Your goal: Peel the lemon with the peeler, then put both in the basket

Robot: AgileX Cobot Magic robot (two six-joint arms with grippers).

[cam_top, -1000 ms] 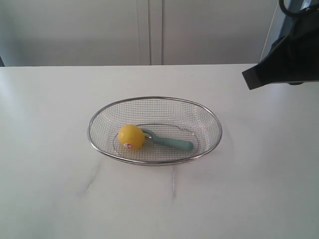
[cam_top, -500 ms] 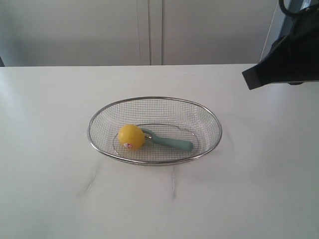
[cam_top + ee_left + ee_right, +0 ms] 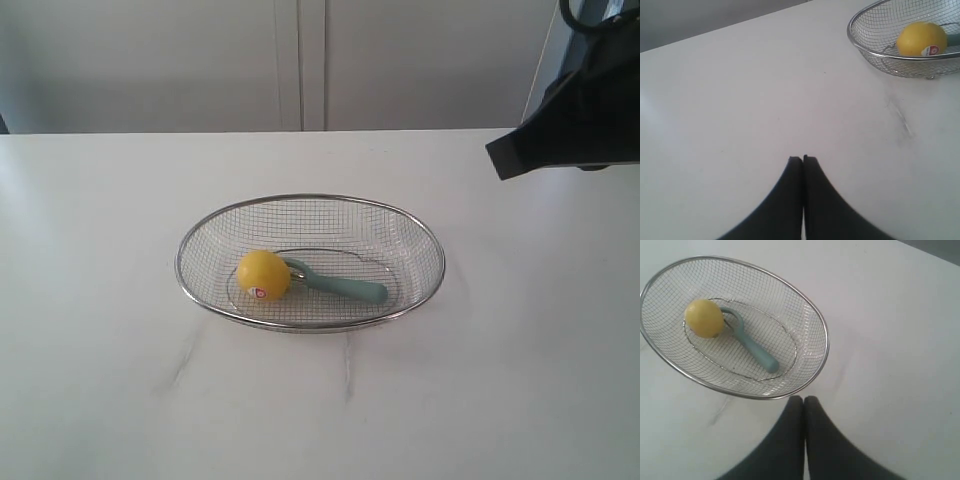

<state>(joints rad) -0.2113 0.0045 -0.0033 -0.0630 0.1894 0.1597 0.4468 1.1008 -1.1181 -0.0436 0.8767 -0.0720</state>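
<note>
My left fingers (image 3: 792,172) are pressed together, holding nothing, over bare white tabletop (image 3: 740,100). The basket (image 3: 860,46) sits well apart from them, and the lemon (image 3: 921,39) shows over its rim. My right fingers (image 3: 792,412) are pressed together too and hold nothing. Their tips are high above the table, well apart from the basket.

In the exterior view, the nearest strip of tabletop (image 3: 100,350) is open, with a few faint scuffs just in front of the basket (image 3: 310,196). The basket stands near the middle, with open surface on every side of its rim. Inside it, the lemon (image 3: 263,275) lies toward the left end with its sticker facing the camera. It touches the metal head of the peeler (image 3: 340,286), whose teal handle runs rightward along the mesh floor.

Past the far rim, more open tabletop runs back to a straight edge against a pale panelled wall (image 3: 300,60). The dark bulk of the right arm (image 3: 580,120) hangs at the upper right, well apart from the basket.
</note>
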